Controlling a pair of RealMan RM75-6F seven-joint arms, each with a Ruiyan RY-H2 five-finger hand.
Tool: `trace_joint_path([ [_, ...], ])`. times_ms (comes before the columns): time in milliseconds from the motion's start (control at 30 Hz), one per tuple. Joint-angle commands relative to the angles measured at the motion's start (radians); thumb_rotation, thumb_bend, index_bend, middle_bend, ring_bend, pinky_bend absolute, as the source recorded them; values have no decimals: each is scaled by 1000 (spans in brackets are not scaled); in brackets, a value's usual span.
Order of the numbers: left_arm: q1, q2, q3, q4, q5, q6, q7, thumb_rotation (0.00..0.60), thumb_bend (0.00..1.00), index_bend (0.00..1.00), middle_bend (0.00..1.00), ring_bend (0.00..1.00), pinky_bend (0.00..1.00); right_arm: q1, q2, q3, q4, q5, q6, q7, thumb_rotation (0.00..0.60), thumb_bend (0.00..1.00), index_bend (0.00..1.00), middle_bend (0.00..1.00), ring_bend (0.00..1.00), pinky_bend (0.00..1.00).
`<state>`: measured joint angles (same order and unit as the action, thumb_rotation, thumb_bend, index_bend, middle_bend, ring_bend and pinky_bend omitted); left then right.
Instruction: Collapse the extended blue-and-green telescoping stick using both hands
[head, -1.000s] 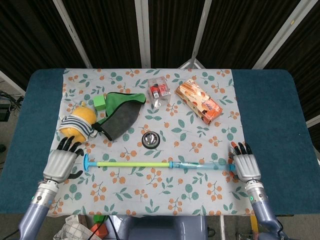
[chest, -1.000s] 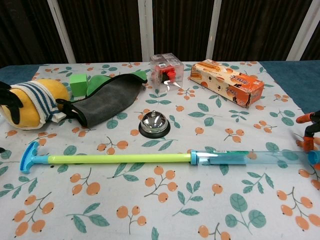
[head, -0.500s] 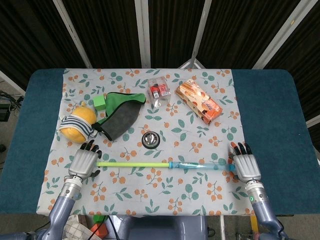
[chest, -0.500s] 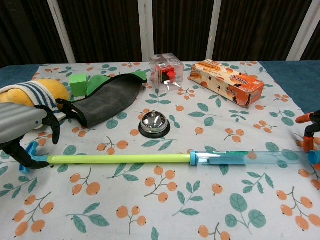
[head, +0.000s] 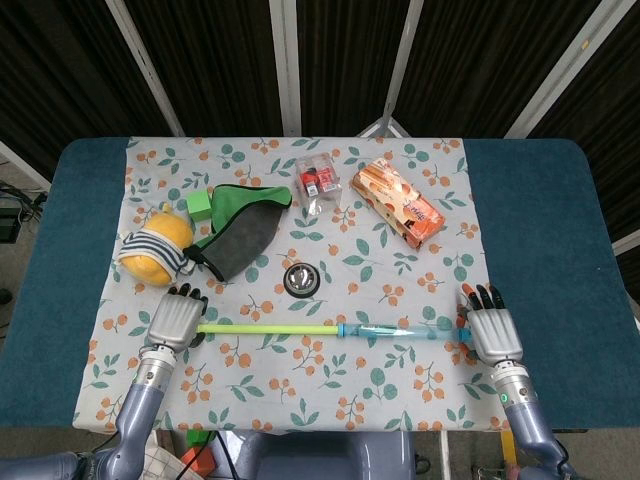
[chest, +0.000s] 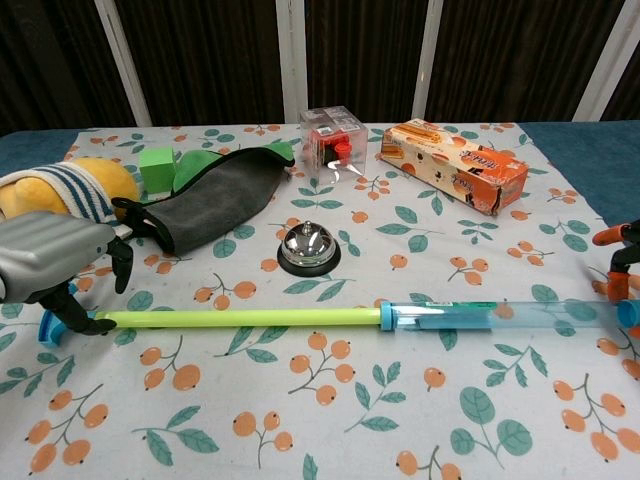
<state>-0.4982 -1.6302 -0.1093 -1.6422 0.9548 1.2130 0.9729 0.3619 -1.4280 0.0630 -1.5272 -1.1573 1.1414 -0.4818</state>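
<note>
The long telescoping stick with a yellow-green rod and a clear blue tube is lying flat across the near part of the table, on the white cloth printed with orange berries and green leaves, running left to right. Its blue T-shaped handle end is sitting under the left robot hand, whose dark fingertips are curling down around the rod beside the handle; whether they are actually gripping it I cannot tell. The right robot hand is resting palm-down at the clear blue end, fingers extended and slightly apart, touching or just beside the tube's tip; the chest view is showing only its orange-and-black fingertips at the frame edge.

Behind the stick, a small silver desk bell on a black base is standing alone. A clear plastic cube-shaped box is holding red and black pieces inside. Beside it, an orange rectangular snack carton is lying closed on its side, contents hidden. A grey drawstring pouch with green lining is lying flat, with a green cube touching its far edge. A yellow plush toy with navy-and-white stripes is sitting just beyond the left robot hand.
</note>
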Motion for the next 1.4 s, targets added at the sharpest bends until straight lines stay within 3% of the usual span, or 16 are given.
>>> trace_joint_path([
  [33, -6, -6, 5, 11, -16, 2, 9, 600, 343, 488, 320, 210, 316, 1, 0, 0, 0, 0, 0, 0, 600, 319, 598, 141, 22, 0],
  [633, -34, -23, 27, 27, -51, 14, 8, 600, 410, 520, 333, 210, 317, 0, -6, -5, 6, -7, 9, -5, 600, 319, 603, 143, 22, 0],
  [867, -41, -29, 33, 30, -42, 22, -5, 600, 461, 585, 335, 210, 317, 0, -6, -5, 6, -9, 10, -5, 600, 320, 603, 143, 22, 0],
  [1400, -49, -19, 49, -15, -12, 30, -38, 600, 464, 610, 343, 210, 317, -8, 16, 9, -61, -15, 40, 12, 600, 319, 632, 152, 22, 0],
])
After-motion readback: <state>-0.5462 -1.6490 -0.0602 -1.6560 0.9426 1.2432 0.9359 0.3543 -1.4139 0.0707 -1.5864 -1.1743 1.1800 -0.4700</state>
